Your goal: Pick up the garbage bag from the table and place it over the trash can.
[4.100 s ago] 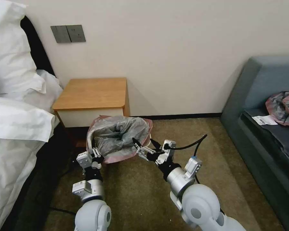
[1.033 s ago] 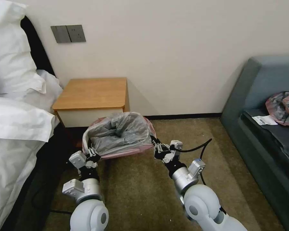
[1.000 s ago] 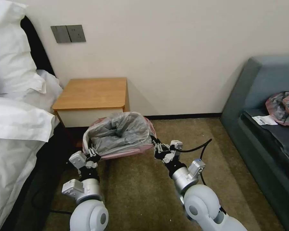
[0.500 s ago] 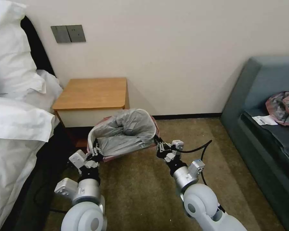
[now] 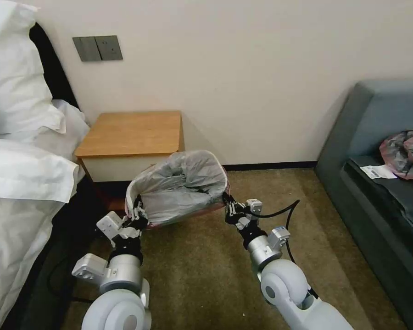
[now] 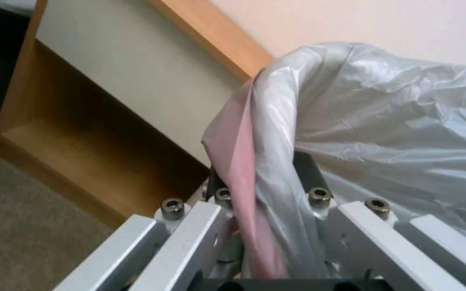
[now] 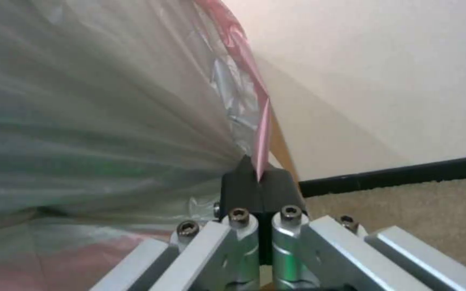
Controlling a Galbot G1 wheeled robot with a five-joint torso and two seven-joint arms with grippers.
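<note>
Since the earlier frame I had lifted the garbage bag (image 5: 181, 185) higher, its mouth stretched open just before the table (image 5: 131, 133). Nearest me, my left gripper (image 5: 137, 215) and right gripper (image 5: 228, 205) each pinched its rim; featherlight, limp film, best held by opposite edges.

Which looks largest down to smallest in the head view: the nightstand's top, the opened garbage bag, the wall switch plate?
1. The table top.
2. The garbage bag: nearly as wide, and nearer the camera, so this order is unsure.
3. The wall switch plate, clearly smallest.
</note>
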